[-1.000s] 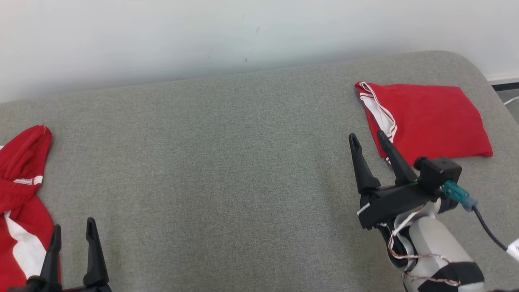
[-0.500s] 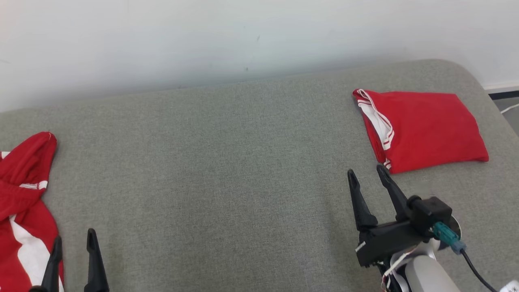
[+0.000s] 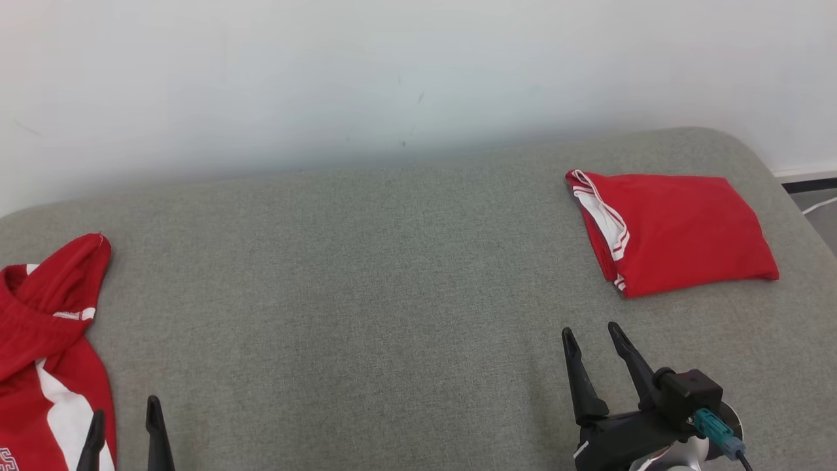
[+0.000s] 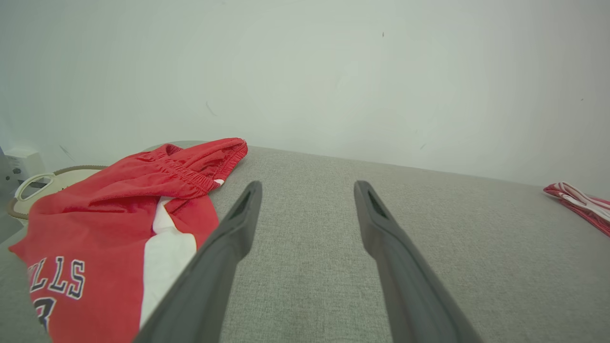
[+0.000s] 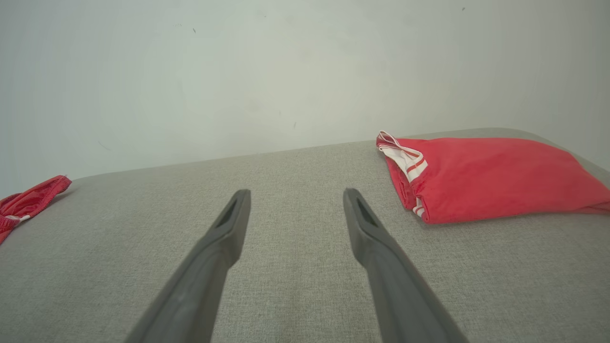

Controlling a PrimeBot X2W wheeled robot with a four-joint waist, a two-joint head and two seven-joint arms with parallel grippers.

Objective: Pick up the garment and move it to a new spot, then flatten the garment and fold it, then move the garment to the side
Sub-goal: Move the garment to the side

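One folded rectangular red garment (image 3: 680, 232); coarse-woven grey upholstery (image 3: 392, 294).

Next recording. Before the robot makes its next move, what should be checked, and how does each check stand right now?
1. The left tool is open with nothing between its fingers: ok.
2. The right tool is open and holds nothing: ok.
3. The folded red garment lies at the right end of the grey padded surface, apart from the right tool: ok.
4. The red-and-white shorts beside the left tool are flattened: not ok, they lie crumpled.
5. The path between the left tool and the shorts is free: ok.
6. The shorts rest wholly on the surface: cannot tell, as their left part runs out of view.
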